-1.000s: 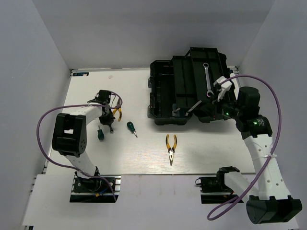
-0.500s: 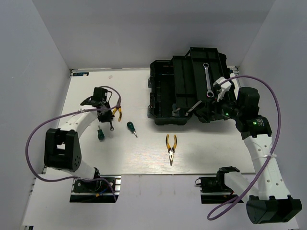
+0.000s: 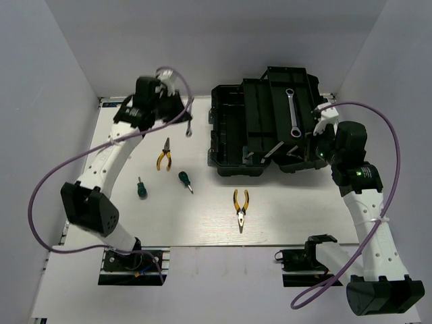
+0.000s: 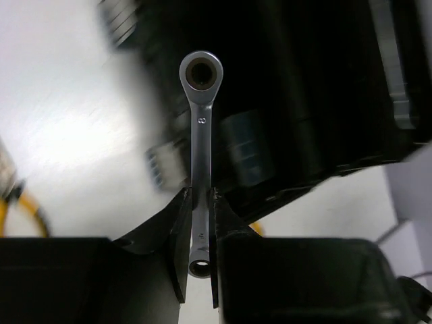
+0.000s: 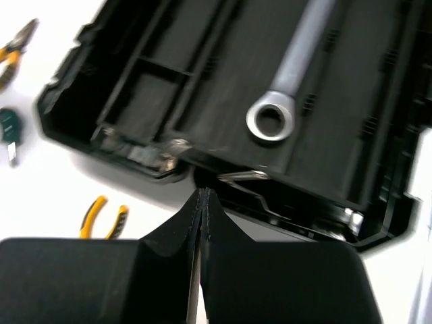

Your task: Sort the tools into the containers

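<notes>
My left gripper [image 3: 183,115] is shut on a silver wrench [image 3: 190,128] and holds it in the air left of the open black toolbox [image 3: 233,131]. In the left wrist view the wrench [image 4: 200,128] sticks out from between the jaws, its ring end over the blurred toolbox [image 4: 304,101]. My right gripper [image 3: 302,154] is shut and empty over the toolbox's near right edge. A second wrench [image 3: 291,111] lies in the toolbox and also shows in the right wrist view [image 5: 283,88]. Two yellow pliers [image 3: 164,155] [image 3: 240,206] and two green screwdrivers [image 3: 140,189] [image 3: 183,179] lie on the table.
White walls close in the table on the left, back and right. The right wrist view shows a metal latch [image 5: 239,177] on the toolbox's near rim [image 5: 135,158], one pair of pliers [image 5: 101,217] below it and a screwdriver [image 5: 8,128] at the left edge.
My left arm has risen from the table beside the pliers and swung up and right toward the toolbox, carrying the wrench. My right gripper has shifted only slightly.
</notes>
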Action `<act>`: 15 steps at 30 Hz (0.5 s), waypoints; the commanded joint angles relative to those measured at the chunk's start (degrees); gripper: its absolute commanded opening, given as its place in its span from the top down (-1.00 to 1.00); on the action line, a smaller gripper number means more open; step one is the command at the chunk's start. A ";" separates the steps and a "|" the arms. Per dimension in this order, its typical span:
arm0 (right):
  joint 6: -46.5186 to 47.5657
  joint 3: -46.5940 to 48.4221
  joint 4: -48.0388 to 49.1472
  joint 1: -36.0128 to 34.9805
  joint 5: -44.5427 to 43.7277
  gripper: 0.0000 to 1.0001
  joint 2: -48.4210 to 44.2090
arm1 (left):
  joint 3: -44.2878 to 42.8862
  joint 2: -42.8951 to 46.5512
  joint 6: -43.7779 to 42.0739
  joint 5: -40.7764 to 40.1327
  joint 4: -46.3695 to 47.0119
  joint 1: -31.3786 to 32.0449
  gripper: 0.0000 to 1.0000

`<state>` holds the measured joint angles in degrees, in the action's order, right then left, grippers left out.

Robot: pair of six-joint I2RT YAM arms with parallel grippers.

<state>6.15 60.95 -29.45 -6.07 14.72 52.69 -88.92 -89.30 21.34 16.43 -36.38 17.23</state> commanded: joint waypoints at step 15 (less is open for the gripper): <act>-5.71 -1.09 7.22 3.08 -28.17 1.00 -0.30 | -44.32 -30.58 12.30 16.09 17.29 20.73 1.00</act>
<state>1.93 60.64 -25.45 -3.57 -8.95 52.71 -129.75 -118.63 28.71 29.74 -26.39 36.18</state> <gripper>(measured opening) 0.004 0.243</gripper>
